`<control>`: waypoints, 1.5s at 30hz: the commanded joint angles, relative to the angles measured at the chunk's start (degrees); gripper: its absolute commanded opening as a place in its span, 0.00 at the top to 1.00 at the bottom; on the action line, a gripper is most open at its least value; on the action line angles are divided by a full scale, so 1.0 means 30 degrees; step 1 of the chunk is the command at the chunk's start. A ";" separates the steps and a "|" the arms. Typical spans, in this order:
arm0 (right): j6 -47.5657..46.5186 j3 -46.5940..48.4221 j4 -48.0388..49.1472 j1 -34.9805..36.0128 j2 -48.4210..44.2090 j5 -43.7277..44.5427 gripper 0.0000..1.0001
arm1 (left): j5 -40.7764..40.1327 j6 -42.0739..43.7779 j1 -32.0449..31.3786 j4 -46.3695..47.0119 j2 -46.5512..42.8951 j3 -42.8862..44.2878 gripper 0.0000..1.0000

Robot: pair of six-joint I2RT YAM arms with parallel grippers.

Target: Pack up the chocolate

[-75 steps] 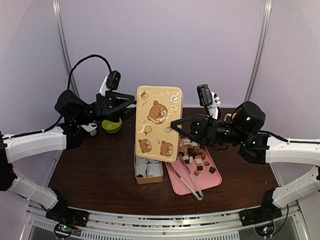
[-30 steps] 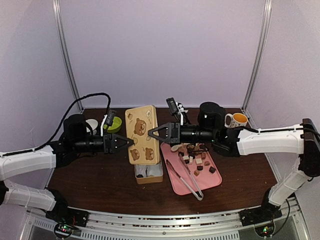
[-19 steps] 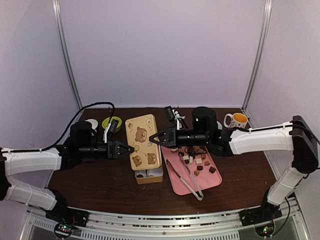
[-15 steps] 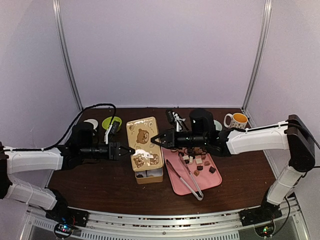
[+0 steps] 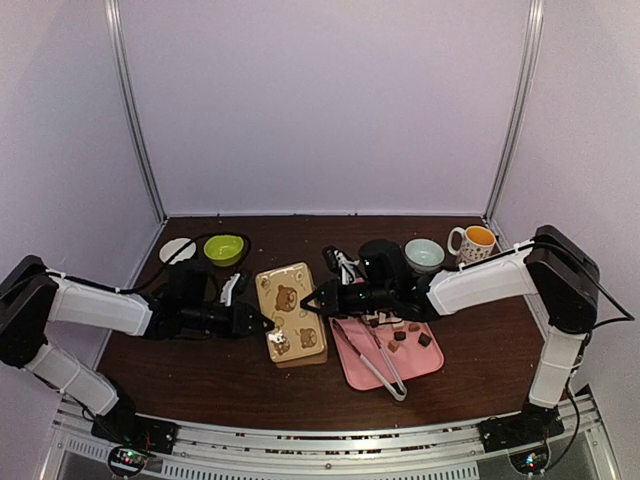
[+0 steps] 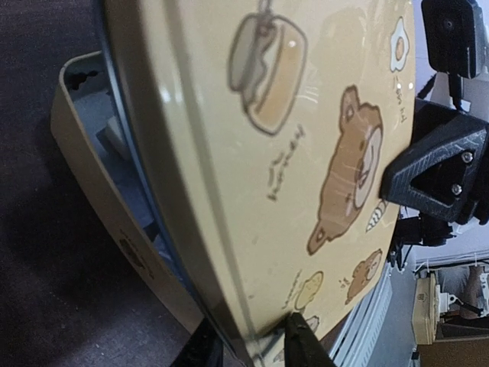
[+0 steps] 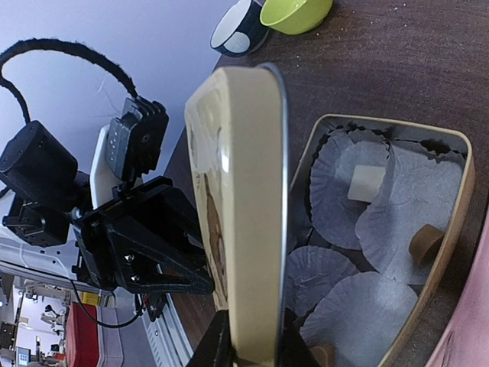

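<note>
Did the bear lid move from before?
Yes. The bear lid has come down: it stood tall above the open box beside the pink tray, and now it lies low, tilted over that box.

arms: both low, reaching inward | left end effector (image 5: 262, 322): pinching lid (image 5: 288, 298) | right end effector (image 5: 311, 298): pinching lid

The lid (image 5: 288, 308) is tan-yellow, printed with brown bears, a fried egg and small brown script; the box (image 7: 456, 210) is the same tan, lined with white pleated paper cups (image 7: 336, 206); the chocolate (image 5: 398, 336) is dark brown, caramel and cream; the tray (image 5: 425, 365) is pink; the tongs (image 5: 378, 368) silver; the table (image 5: 190, 365) dark brown; the green bowl (image 5: 224, 248) lime; the teal bowl (image 5: 424, 254) pale; the mug (image 5: 472, 241) white, orange inside; the left gripper (image 6: 252, 348) and right gripper (image 7: 248, 340) black.
</note>
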 commanded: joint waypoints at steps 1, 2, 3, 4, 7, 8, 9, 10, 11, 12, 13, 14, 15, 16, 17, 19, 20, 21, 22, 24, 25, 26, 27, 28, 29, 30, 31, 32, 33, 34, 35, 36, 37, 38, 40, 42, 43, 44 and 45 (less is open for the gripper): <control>-0.0136 0.0517 -0.0694 -0.0111 0.1138 0.0977 0.85 | 0.0268 0.0111 -0.0110 0.2237 0.0175 0.0444 0.74; -0.0108 0.0528 -0.0642 -0.0086 0.1289 0.1005 0.85 | 0.0224 0.0109 -0.0110 0.2211 0.0181 0.0458 0.74; -0.0089 0.0530 -0.0621 -0.0094 0.1410 0.1071 0.84 | 0.0167 0.0138 -0.0114 0.2168 0.0222 0.0474 0.74; -0.0098 0.0526 -0.0659 -0.0088 0.1491 0.1174 0.83 | 0.0046 0.0189 -0.0111 0.2063 0.0227 0.0502 0.74; -0.0251 0.0566 -0.0936 -0.0116 0.1574 0.1603 0.81 | -0.0079 0.0450 -0.0114 0.1549 0.0225 0.0762 0.74; -0.0320 0.0590 -0.1028 -0.0127 0.1574 0.1709 0.80 | -0.0168 0.0514 -0.0111 0.1169 0.0204 0.0915 0.74; -0.0391 0.0607 -0.1149 -0.0139 0.1555 0.1810 0.77 | -0.0219 0.0602 -0.0111 0.0928 0.0159 0.1062 0.74; -0.0480 0.0635 -0.1289 -0.0167 0.1524 0.1948 0.76 | -0.0339 0.0657 -0.0103 0.0689 0.0102 0.1176 0.74; -0.0597 0.0678 -0.1456 -0.0148 0.1490 0.2119 0.74 | -0.0508 0.0767 -0.0110 0.0366 0.0036 0.1325 0.74; -0.0726 0.0757 -0.1671 -0.0164 0.1486 0.2246 0.72 | -0.0789 0.0934 -0.0125 -0.0169 -0.0001 0.1502 0.74; -0.0917 0.0862 -0.1936 -0.0170 0.1486 0.2368 0.69 | -0.1212 0.1098 -0.0131 -0.0796 -0.0017 0.1732 0.74; -0.1143 0.1011 -0.2292 -0.0178 0.1541 0.2519 0.68 | -0.1595 0.1225 -0.0115 -0.1482 -0.0008 0.2006 0.74; -0.1354 0.1158 -0.2673 -0.0193 0.1555 0.2699 0.67 | -0.1826 0.1391 -0.0111 -0.1905 0.0056 0.2213 0.74; -0.1553 0.1260 -0.2970 -0.0199 0.1571 0.2875 0.67 | -0.1877 0.1463 -0.0111 -0.2038 0.0162 0.2330 0.74; -0.1772 0.1372 -0.3164 -0.0189 0.1595 0.3011 0.67 | -0.1810 0.1453 -0.0110 -0.2000 0.0282 0.2422 0.74; -0.2065 0.1655 -0.3635 -0.0226 0.1653 0.3246 0.66 | -0.1660 0.1338 -0.0111 -0.1803 0.0567 0.2538 0.74; -0.2213 0.1842 -0.3885 -0.0214 0.1701 0.3358 0.66 | -0.1662 0.1302 -0.0111 -0.1846 0.0717 0.2583 0.74; -0.2363 0.1998 -0.4125 -0.0220 0.1718 0.3474 0.65 | -0.1746 0.1276 -0.0110 -0.1895 0.0838 0.2670 0.74; -0.2532 0.2193 -0.4523 -0.0221 0.1782 0.3569 0.64 | -0.1922 0.1265 -0.0110 -0.2048 0.0908 0.2746 0.74; -0.2855 0.2502 -0.5031 -0.0229 0.1814 0.3804 0.64 | -0.2375 0.1218 -0.0112 -0.2366 0.0931 0.2827 0.74; -0.3000 0.2640 -0.5319 -0.0222 0.1831 0.3958 0.64 | -0.2502 0.1214 -0.0111 -0.2458 0.0957 0.2872 0.74; -0.3187 0.2790 -0.5560 -0.0236 0.1851 0.4102 0.63 | -0.2529 0.1217 -0.0110 -0.2517 0.1022 0.2951 0.74; -0.3327 0.2918 -0.5777 -0.0226 0.1887 0.4190 0.62 | -0.2539 0.1232 -0.0110 -0.2609 0.1085 0.3034 0.74; -0.3476 0.3116 -0.5983 -0.0243 0.1928 0.4274 0.61 | -0.2526 0.1216 -0.0110 -0.2668 0.1206 0.3081 0.74; -0.3605 0.3281 -0.6207 -0.0238 0.2006 0.4321 0.61 | -0.2524 0.1228 -0.0110 -0.2717 0.1284 0.3131 0.74; -0.3698 0.3426 -0.6411 -0.0241 0.2067 0.4371 0.60 | -0.2524 0.1226 -0.0110 -0.2744 0.1356 0.3155 0.74; -0.3816 0.3547 -0.6594 -0.0253 0.2097 0.4436 0.57 | -0.2539 0.1211 -0.0110 -0.2760 0.1453 0.3173 0.74; -0.3929 0.3679 -0.6752 -0.0258 0.2126 0.4488 0.56 | -0.2526 0.1224 -0.0118 -0.2771 0.1531 0.3197 0.74; -0.4009 0.3780 -0.6904 -0.0247 0.2152 0.4567 0.55 | -0.2568 0.1229 -0.0111 -0.2813 0.1592 0.3226 0.74; -0.4126 0.3866 -0.7036 -0.0246 0.2133 0.4654 0.53 | -0.2640 0.1234 -0.0111 -0.2906 0.1629 0.3277 0.74; -0.4202 0.3953 -0.7148 -0.0257 0.2116 0.4742 0.53 | -0.2751 0.1256 -0.0110 -0.3075 0.1637 0.3335 0.74; -0.4320 0.4034 -0.7290 -0.0258 0.2117 0.4839 0.52 | -0.2900 0.1292 -0.0118 -0.3224 0.1675 0.3397 0.74; -0.4406 0.4128 -0.7440 -0.0240 0.2103 0.4904 0.52 | -0.3069 0.1337 -0.0115 -0.3437 0.1669 0.3460 0.74; -0.4450 0.4254 -0.7594 -0.0252 0.2101 0.4936 0.51 | -0.3383 0.1353 -0.0115 -0.3790 0.1690 0.3537 0.74; -0.4612 0.4450 -0.7867 -0.0243 0.2145 0.5019 0.50 | -0.4289 0.1454 -0.0125 -0.4528 0.1633 0.3675 0.74; -0.4760 0.4652 -0.8154 -0.0239 0.2185 0.5111 0.49 | -0.5003 0.1453 -0.0111 -0.4966 0.1541 0.3654 0.74; -0.4805 0.4748 -0.8320 -0.0230 0.2189 0.5143 0.48 | -0.5251 0.1467 -0.0110 -0.5131 0.1491 0.3655 0.73; -0.4859 0.4811 -0.8429 -0.0229 0.2189 0.5155 0.48 | -0.5414 0.1483 -0.0110 -0.5195 0.1448 0.3613 0.73; -0.4913 0.4844 -0.8545 -0.0244 0.2167 0.5178 0.47 | -0.5486 0.1485 -0.0132 -0.5211 0.1369 0.3582 0.72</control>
